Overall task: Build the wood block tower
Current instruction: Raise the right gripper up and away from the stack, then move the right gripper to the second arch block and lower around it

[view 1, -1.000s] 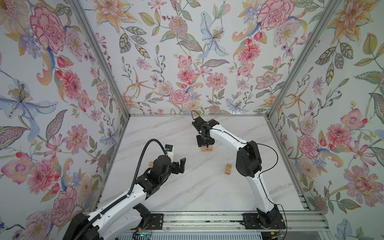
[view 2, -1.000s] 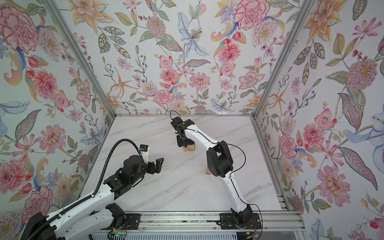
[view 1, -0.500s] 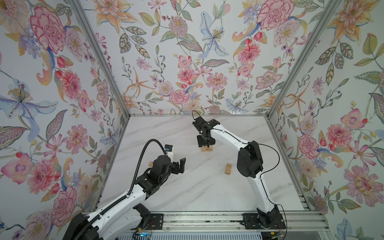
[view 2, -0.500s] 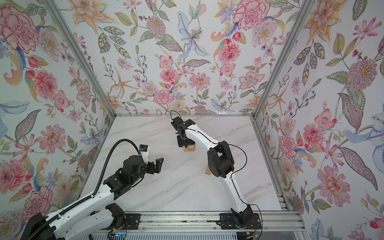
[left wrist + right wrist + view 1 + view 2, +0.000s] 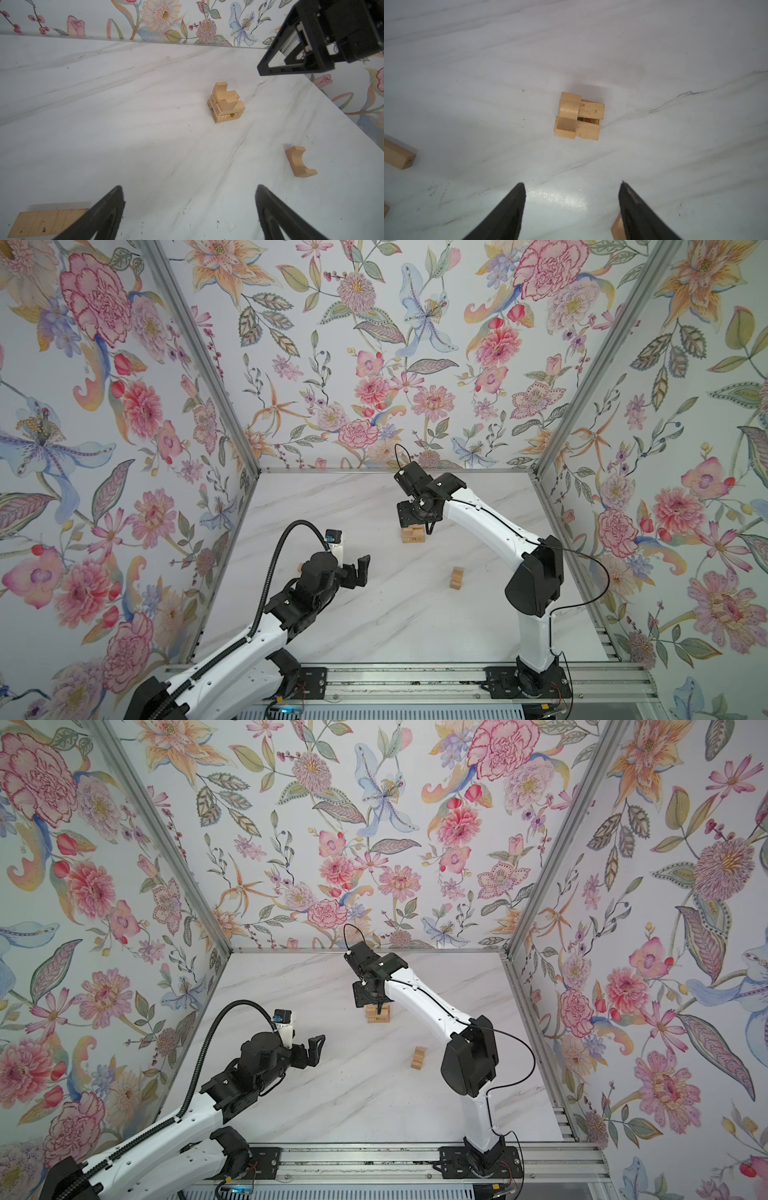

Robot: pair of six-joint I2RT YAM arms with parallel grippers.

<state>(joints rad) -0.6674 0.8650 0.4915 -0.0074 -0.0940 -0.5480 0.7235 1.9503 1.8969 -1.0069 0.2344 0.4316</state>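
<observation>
Tower point(image 5: 412, 534) of crossed tan blocks, topped by an arch piece, stands above centre in both top views. It is just under the right gripper point(image 5: 415, 526), whose jaws are spread, empty and clear of it. At lower left the left gripper point(image 5: 360, 570) hangs wide and empty. A loose arch block point(image 5: 456, 578) lies to the tower's lower right.

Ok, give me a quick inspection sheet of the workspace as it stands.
Surface: white marble-pattern tabletop, dark specks and scuffs.
Job's things: small tan wooden block tower, notched arch piece on top; loose tan arch block apart from it; plain tan wooden bar by the left gripper.
Clutter: nothing seen.
Grippers: left gripper open, empty; right gripper open, empty, above the tower.
Cables: black corrugated conduit arcs over left arm; thin black cable loops off right arm.
Surroundings: floral-wallpaper walls; aluminium rail at the front.
</observation>
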